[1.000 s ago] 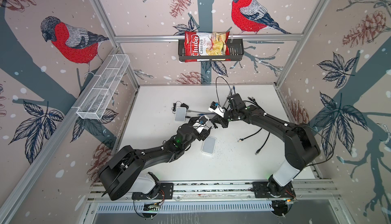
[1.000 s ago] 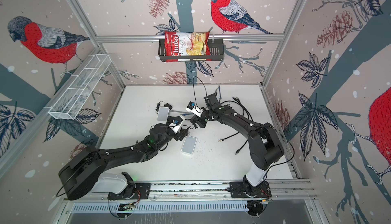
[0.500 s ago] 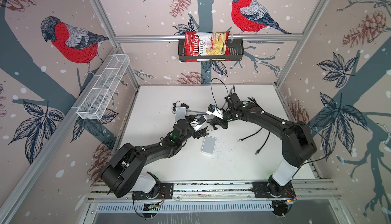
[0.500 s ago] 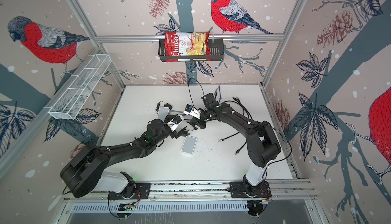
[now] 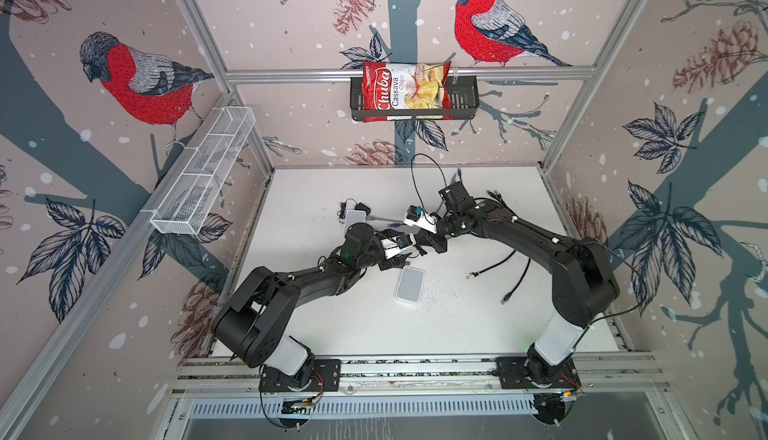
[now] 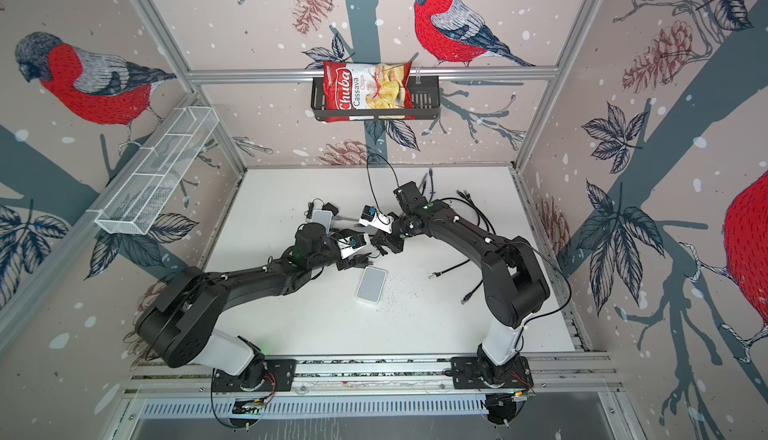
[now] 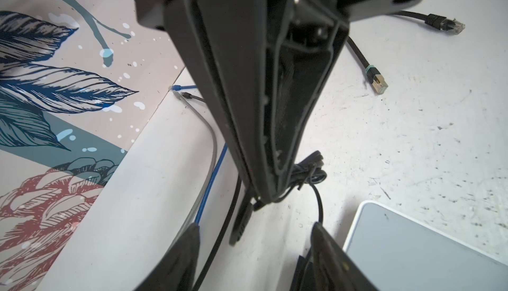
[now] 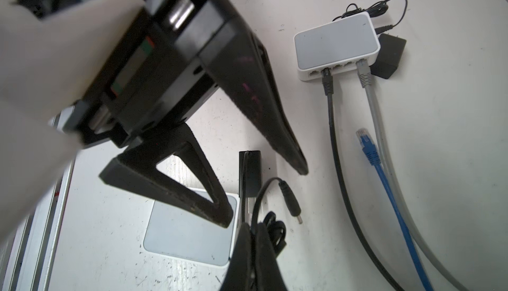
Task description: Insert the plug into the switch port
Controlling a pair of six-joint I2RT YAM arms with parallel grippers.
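My right gripper (image 8: 255, 231) is shut on a bundled black cable (image 8: 275, 234), and the cable's black barrel plug (image 8: 290, 201) dangles free below. In the left wrist view the plug (image 7: 242, 220) hangs between the spread fingers of my left gripper (image 7: 255, 237), which is open and not touching it. The white switch (image 5: 410, 286) lies flat on the table just in front of both grippers, and a corner of the switch (image 7: 412, 248) shows beside the left fingers (image 7: 321, 248). Its port is hidden. In both top views the left gripper (image 5: 401, 261) and the right gripper (image 5: 432, 246) meet mid-table.
A second white switch (image 8: 336, 44) sits at the back left with a black and a grey cable plugged in. A loose blue cable (image 8: 368, 149) lies beside them. A black power adapter (image 8: 250, 174) rests by the near switch. Loose black network cables (image 5: 490, 269) lie to the right.
My left gripper's jaws have narrowed around the hanging plug. The right gripper has stayed shut on the cable and shifted slightly left.
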